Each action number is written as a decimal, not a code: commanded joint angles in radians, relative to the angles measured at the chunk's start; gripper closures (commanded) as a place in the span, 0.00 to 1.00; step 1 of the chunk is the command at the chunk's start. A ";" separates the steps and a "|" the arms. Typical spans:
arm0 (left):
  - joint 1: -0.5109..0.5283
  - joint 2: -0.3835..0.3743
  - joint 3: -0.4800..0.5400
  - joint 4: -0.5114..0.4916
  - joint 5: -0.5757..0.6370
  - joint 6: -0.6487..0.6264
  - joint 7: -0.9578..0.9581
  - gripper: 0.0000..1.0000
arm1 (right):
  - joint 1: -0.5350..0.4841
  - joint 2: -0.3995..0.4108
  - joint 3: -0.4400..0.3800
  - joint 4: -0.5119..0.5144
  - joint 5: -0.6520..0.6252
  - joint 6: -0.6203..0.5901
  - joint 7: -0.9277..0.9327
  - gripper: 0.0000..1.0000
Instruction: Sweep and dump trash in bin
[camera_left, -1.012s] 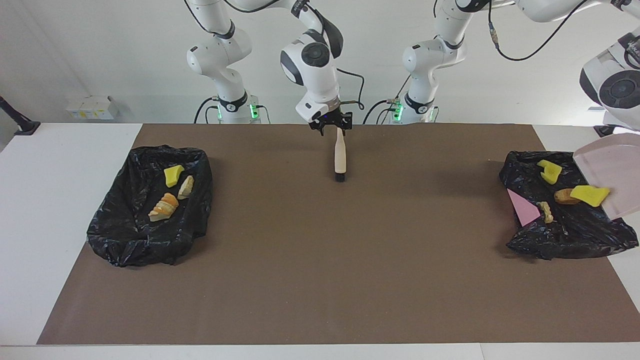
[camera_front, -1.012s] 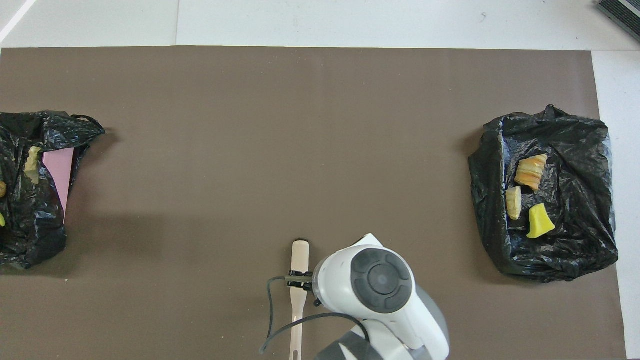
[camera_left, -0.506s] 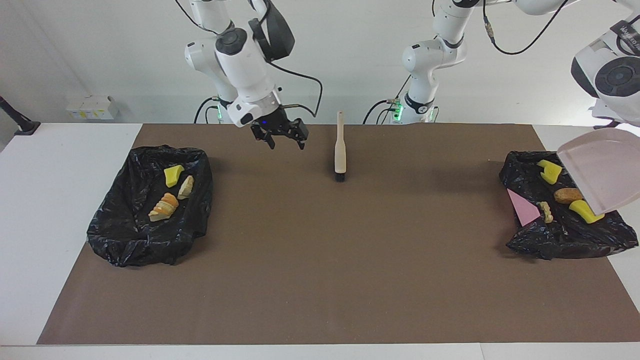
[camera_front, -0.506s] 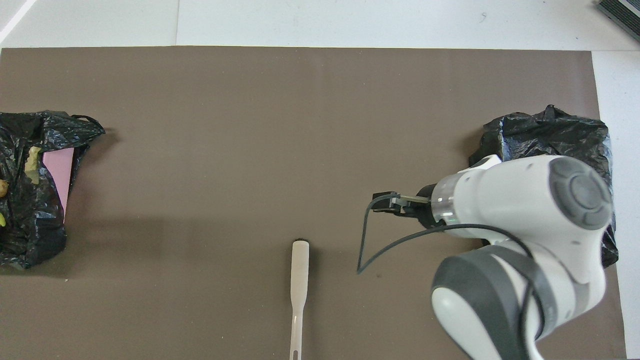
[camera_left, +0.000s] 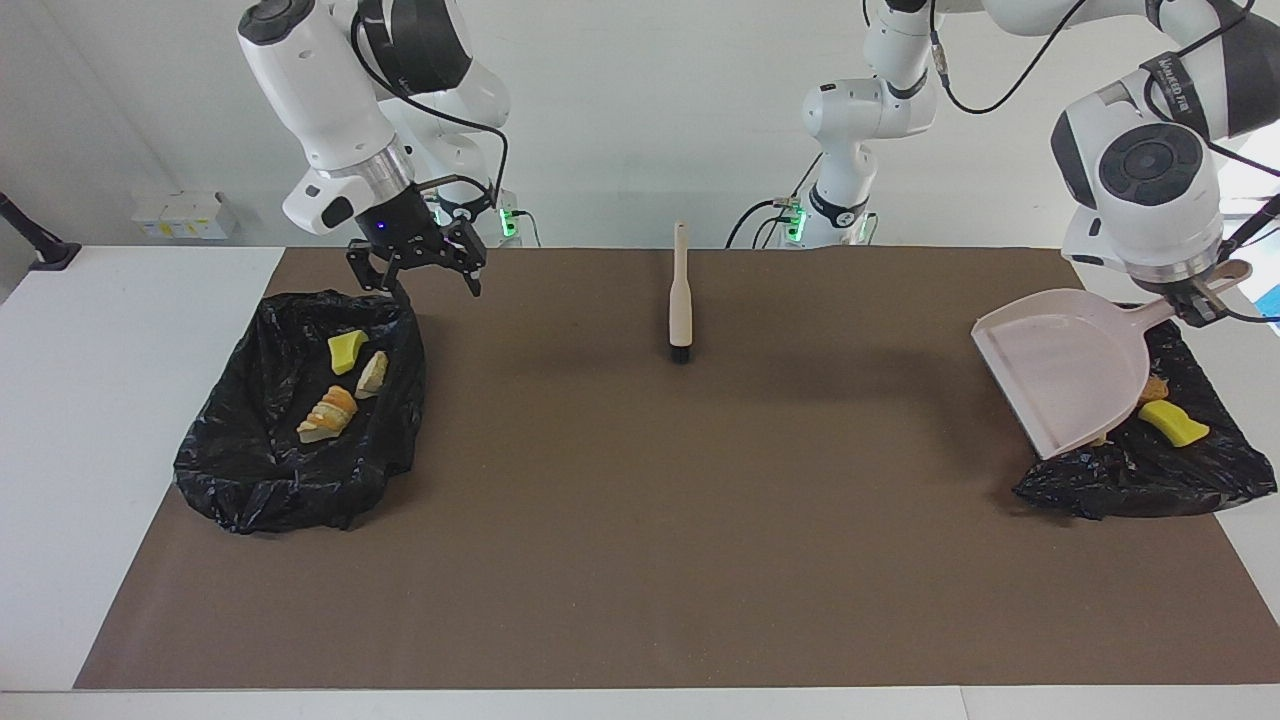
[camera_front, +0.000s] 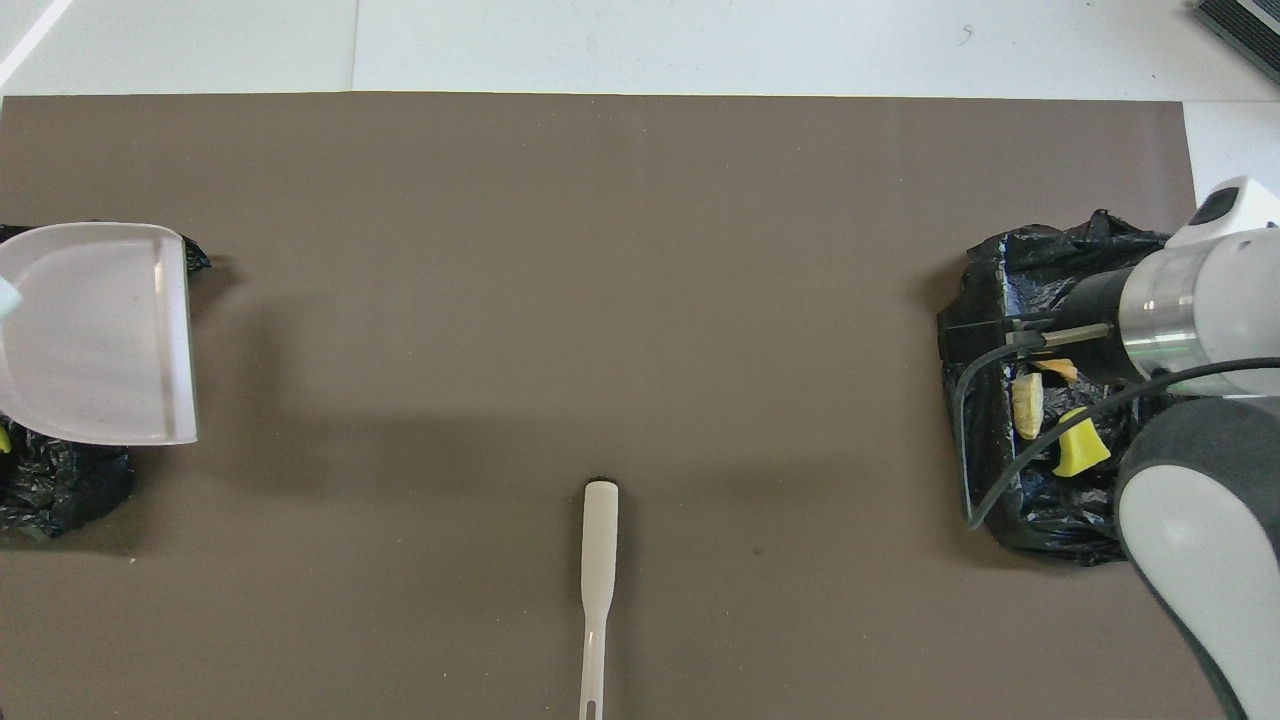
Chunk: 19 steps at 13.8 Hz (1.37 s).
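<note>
We are finding the trash split between two bags and none of it loose on the brown mat (camera_left: 640, 520). A yellow chunk (camera_left: 347, 350), a bread bit (camera_left: 373, 373) and a croissant piece (camera_left: 328, 413) are lying in the bin bag (camera_left: 250, 470) at the left of the facing view. Another yellow chunk (camera_left: 1173, 424) and a brown bit (camera_left: 1155, 388) are showing in the second bin bag (camera_left: 1130, 480) at the lower right, partly hidden by the dustpan (camera_left: 1065, 365). We are judging the dumping close to finished, so the risks are mostly in the retreat. The dustpan is hanging tilted with its lip low over the second bin bag, and we cannot tell whether it is touching the plastic. If it is, pulling it away could drag the bag or flick a piece back onto the mat. The pan is also being gripped partway along its handle, so a quick swing could twist it in the grip. At the upper left, the right gripper (camera_left: 425, 262) is hovering over the rim of the first bag, and a careless descent could snag the loose plastic. The left gripper (camera_left: 1205, 292), at the right edge of the frame, is clamping tight on the dustpan's handle. The right gripper is standing spread wide, holding and touching nothing. The brush (camera_left: 681, 295) is lying unheld on the mat at upper centre.
</note>
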 joint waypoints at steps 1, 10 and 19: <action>-0.076 -0.011 0.014 -0.024 -0.112 -0.046 -0.138 1.00 | -0.041 0.035 0.014 0.096 -0.111 -0.047 -0.009 0.00; -0.287 0.038 0.014 -0.050 -0.563 -0.037 -0.918 1.00 | -0.107 0.124 0.014 0.346 -0.143 -0.361 0.213 0.00; -0.511 0.212 0.014 -0.040 -0.752 0.314 -1.488 1.00 | -0.109 0.107 0.012 0.326 -0.130 -0.378 0.199 0.00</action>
